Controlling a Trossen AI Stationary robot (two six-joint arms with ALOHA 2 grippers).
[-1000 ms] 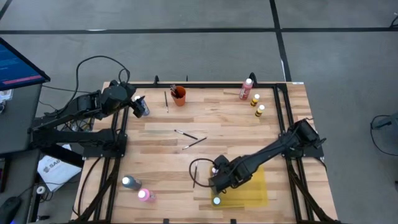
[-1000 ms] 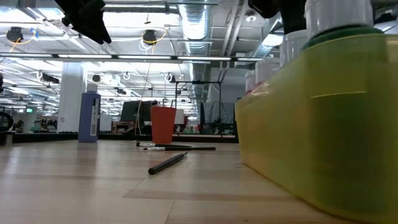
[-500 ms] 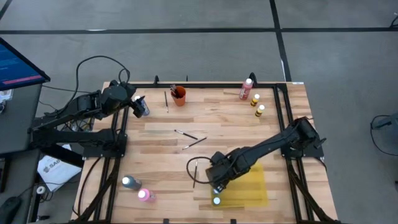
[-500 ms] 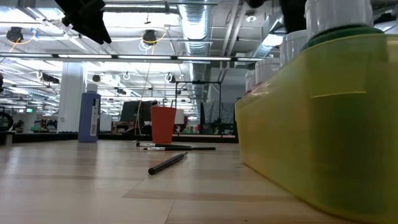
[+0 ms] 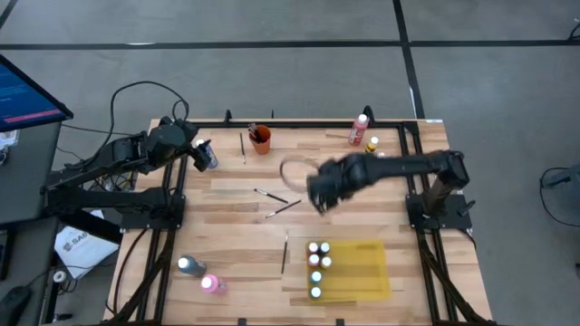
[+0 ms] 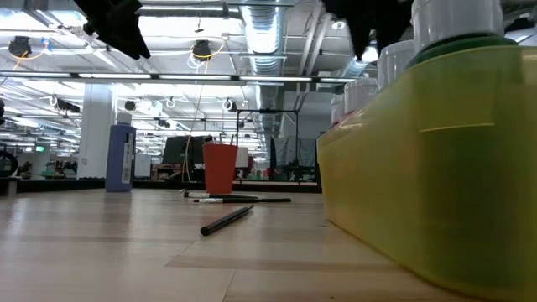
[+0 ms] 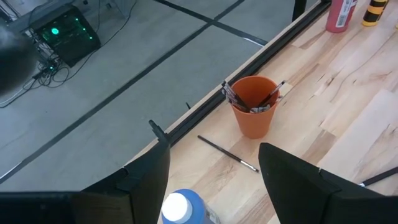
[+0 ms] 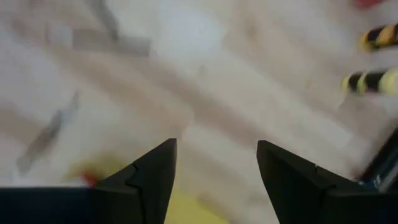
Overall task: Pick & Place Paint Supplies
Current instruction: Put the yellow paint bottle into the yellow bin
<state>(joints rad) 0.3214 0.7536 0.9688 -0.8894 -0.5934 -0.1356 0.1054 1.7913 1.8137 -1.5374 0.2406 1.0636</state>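
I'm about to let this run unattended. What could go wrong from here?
The right gripper, open and empty, is moving above the loose paintbrushes mid-table; a low pass could scatter them. The six bottles stand bunched at the yellow tray's edge, so another placement might topple one. The left gripper hovers close over a blue bottle.

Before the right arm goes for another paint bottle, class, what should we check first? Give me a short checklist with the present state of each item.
1. Right pincer empty and open: ok; nothing sits between its fingers.
2. Right arm clear of the yellow tray: ok; its pincer hangs over mid-table.
3. Bottles already in the tray upright: ok; white caps face up.
4. Bottles left outside the tray: not ok; a red bottle and yellow ones stand at the far edge, a pink bottle at the near left.
5. Loose brushes out of the way: cannot tell.
6. Left pincer parked aside: ok; near the orange cup.
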